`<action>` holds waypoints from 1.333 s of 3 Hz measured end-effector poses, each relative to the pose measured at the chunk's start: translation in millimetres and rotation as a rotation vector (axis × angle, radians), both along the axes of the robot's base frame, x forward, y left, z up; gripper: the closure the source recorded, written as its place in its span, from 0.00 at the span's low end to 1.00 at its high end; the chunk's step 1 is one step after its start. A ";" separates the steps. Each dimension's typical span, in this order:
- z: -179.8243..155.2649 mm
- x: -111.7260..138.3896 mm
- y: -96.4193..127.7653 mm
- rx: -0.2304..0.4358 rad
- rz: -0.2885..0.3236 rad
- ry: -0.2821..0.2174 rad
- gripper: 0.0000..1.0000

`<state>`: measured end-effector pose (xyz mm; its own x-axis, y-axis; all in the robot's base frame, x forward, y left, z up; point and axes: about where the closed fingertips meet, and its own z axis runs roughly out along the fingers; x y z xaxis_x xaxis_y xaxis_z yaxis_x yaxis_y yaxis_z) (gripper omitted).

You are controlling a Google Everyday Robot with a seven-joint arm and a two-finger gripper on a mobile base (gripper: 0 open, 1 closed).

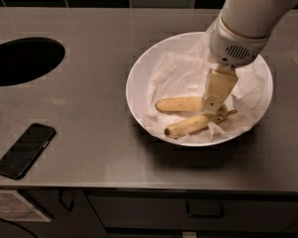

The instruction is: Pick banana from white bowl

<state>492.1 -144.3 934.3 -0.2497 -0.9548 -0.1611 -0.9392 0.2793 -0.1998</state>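
The white bowl (pixel 139 90) sits on the grey counter, right of centre, lined with crumpled white paper (pixel 176 76). Two bananas lie in it side by side. The banana (pixel 178 104) is the thicker upper one, with its blunt end pointing left. The slimmer one (pixel 187 126) with a dark tip lies just in front of it. My gripper (pixel 212 107) reaches down from the white arm (pixel 248 19) into the bowl. It is at the right, stem end of the banana, and hides that end.
A black phone (pixel 25 150) lies at the counter's front left. A dark round hole (pixel 22 61) is in the counter at the far left. Dark tiles run along the back. The counter's front edge is below the bowl, with drawer handles (pixel 204 213) beneath.
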 end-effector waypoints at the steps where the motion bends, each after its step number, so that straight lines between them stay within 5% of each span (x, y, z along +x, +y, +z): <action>1: -14.1 -1.1 10.6 -0.006 0.011 0.028 0.23; 4: -48.1 1.4 16.9 -0.050 0.022 0.107 0.29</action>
<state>493.6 -127.5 886.2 -0.2420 -0.9664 -0.0869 -0.9616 0.2508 -0.1116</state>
